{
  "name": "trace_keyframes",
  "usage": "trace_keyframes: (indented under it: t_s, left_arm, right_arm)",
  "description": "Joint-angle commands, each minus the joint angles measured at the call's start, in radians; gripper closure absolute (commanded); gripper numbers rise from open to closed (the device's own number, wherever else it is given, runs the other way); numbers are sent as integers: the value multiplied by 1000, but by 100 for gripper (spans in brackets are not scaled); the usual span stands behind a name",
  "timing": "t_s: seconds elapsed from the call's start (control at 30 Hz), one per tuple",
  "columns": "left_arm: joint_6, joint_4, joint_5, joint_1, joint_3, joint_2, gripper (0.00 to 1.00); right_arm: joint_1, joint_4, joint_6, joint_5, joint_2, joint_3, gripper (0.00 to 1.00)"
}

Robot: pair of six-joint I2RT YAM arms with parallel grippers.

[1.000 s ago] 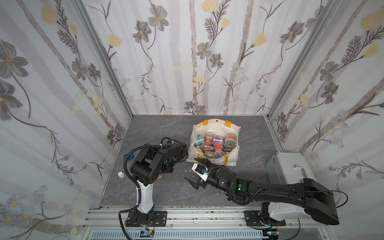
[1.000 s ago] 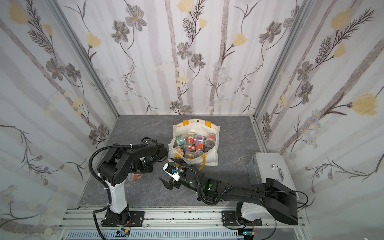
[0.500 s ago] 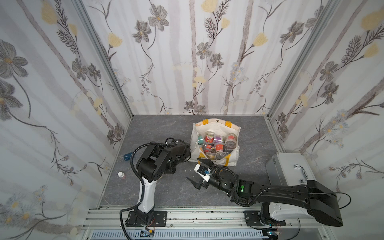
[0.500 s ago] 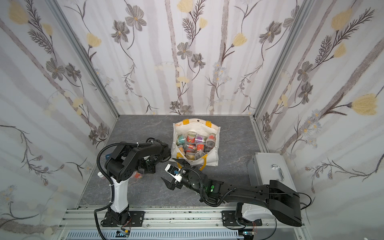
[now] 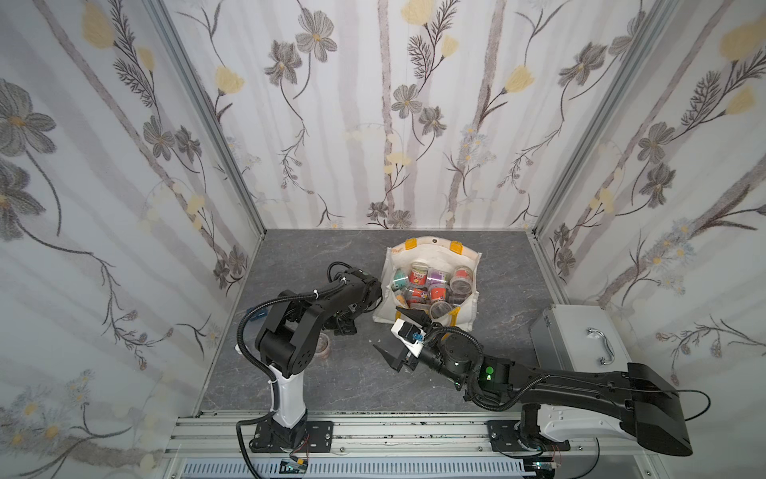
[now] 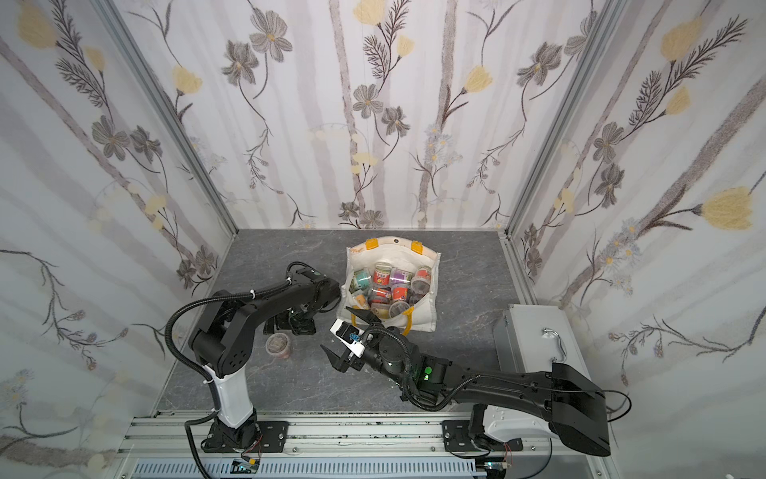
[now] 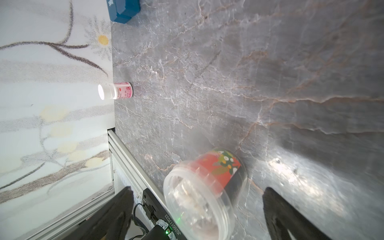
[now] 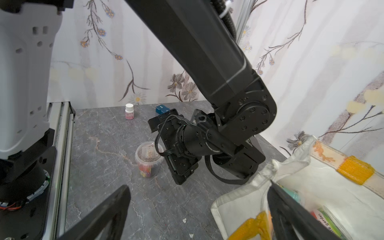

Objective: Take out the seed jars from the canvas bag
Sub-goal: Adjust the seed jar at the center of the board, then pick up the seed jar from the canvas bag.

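The cream canvas bag [image 5: 466, 309] [image 6: 427, 319] lies open at mid-table with several seed jars [image 5: 418, 275] [image 6: 382, 275] heaped inside. One seed jar with a red label [image 7: 209, 178] [image 6: 278, 345] [image 8: 148, 159] stands on the table left of the bag. My left gripper [image 7: 198, 188] is open around this jar, both fingers [image 7: 280, 212] clear of it. My right gripper [image 5: 387, 327] [image 8: 199, 184] is open and empty at the bag's near left corner. One of its fingers [image 8: 280, 199] sits over the bag's rim [image 8: 270, 168].
A small white bottle with a pink label [image 7: 116, 91] [image 8: 129, 111] and a blue box [image 7: 123, 9] [image 8: 162, 108] stand by the left wall. A silver metal case [image 5: 572, 336] lies at the right. The aluminium rail [image 5: 373, 431] runs along the front edge.
My left gripper has opened and let go of the red-labelled jar, which now stands on the table. The right gripper has shifted slightly toward the bag's corner.
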Motion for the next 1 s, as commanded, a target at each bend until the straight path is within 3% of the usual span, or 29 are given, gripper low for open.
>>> trace_keyframes:
  t_s: [0.0,0.13,0.3,0.4,0.53,0.63,0.97]
  left_arm:
    - [-17,-77,10,0,23,-77,1]
    - [-4,-96,33,10,65,-195,0]
    - [72,-21,157,80,111,-350,0]
    - [163,165,362,134,105,-472,0]
    - [244,527,672,147,-7,-593,0]
    - [239,677,792,142,-65,-627,0]
    - [252,847,846,43,-137,-534,0]
  right_arm:
    - [-5,-49,83,107,-40,29,0]
    - [-55,-124,248,223,-119,73,0]
    - [-278,-392,508,42,-144,236,0]
    - [-383,-539,620,-48,-100,330,2]
    - [-461,-750,749,-119,9,467,9]
    - [-510,-858,797,-160,108,546,10]
    - [-637,-986,807,-262,457,784,28]
